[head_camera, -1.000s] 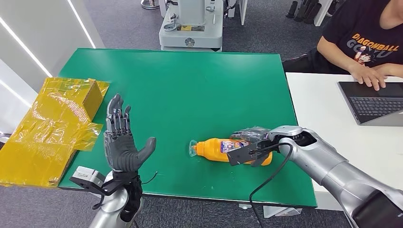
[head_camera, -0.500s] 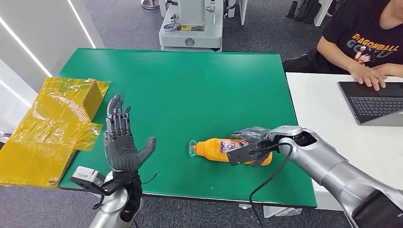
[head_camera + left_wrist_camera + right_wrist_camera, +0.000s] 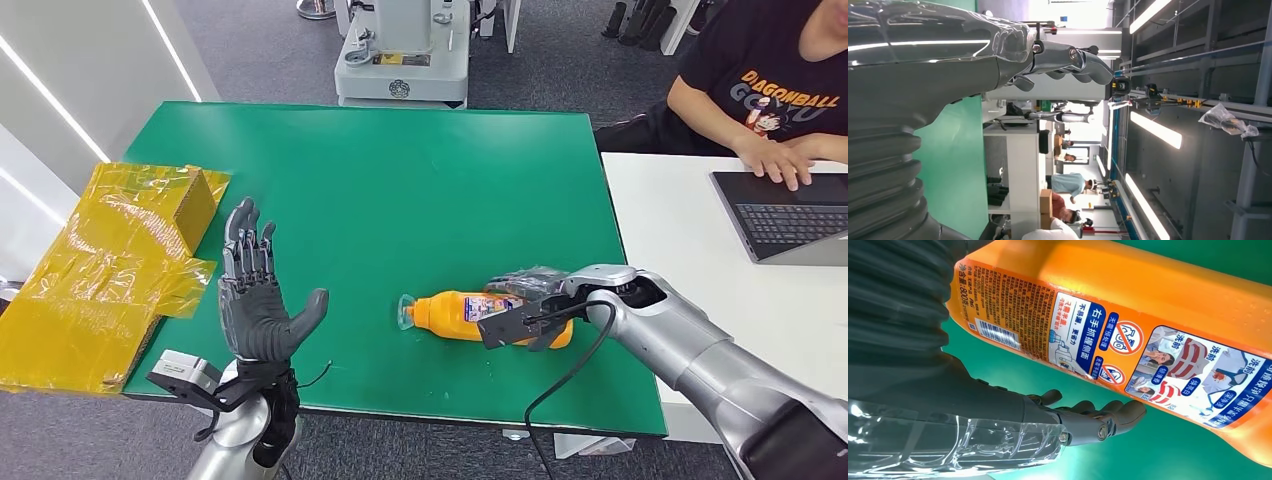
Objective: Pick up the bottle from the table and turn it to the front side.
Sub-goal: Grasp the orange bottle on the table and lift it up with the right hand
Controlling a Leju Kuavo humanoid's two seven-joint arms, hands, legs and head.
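An orange bottle [image 3: 450,315] with a clear cap lies on its side on the green table [image 3: 400,190], cap pointing left. My right hand [image 3: 525,305] straddles its base end, thumb on the near side and fingers behind it. In the right wrist view the bottle's [image 3: 1148,305] printed label with a barcode faces the camera. The fingers [image 3: 1088,420] of that right hand [image 3: 998,415] run nearly straight alongside it, with green table showing between. My left hand [image 3: 255,300] is raised at the table's front left edge, fingers pointing up and spread, holding nothing. In the left wrist view the left hand [image 3: 973,50] holds nothing.
Yellow film-wrapped boxes [image 3: 110,260] sit on the table's left end. A white desk [image 3: 680,250] adjoins on the right, where a person [image 3: 770,90] types on a laptop [image 3: 790,215]. A grey machine [image 3: 400,50] stands behind the table.
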